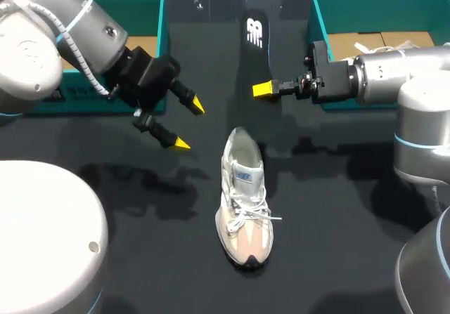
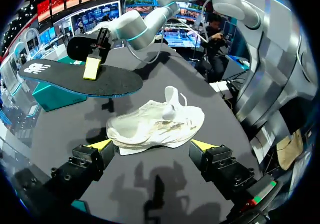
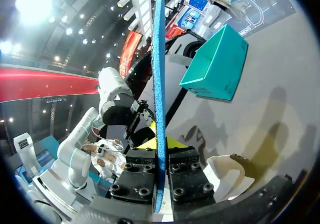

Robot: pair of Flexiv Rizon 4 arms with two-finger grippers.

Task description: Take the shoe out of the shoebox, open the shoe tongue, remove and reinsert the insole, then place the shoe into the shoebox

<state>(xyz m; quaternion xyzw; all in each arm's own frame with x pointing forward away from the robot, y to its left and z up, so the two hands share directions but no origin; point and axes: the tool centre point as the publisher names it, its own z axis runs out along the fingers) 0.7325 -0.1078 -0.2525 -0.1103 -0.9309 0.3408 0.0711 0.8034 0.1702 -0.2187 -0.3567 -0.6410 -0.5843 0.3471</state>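
Our R gripper is clamped on the black insole, both fingers pinching it by its edge w/ a yellow tip flat on the upper face. The insole is held off the table, beyond the heel of the shoe. The R arm comes in level from the right, passing in front of the teal shoebox at back right.

Our L gripper hangs w/ jaws wide apart, nothing btwn them and touching nothing. It sits just left of the shoe's heel end and points at the shoe. The L arm angles down from the back-left corner, in front of the second teal box.

The white shoe stands upright at table ctr, out of both boxes, laces loose.
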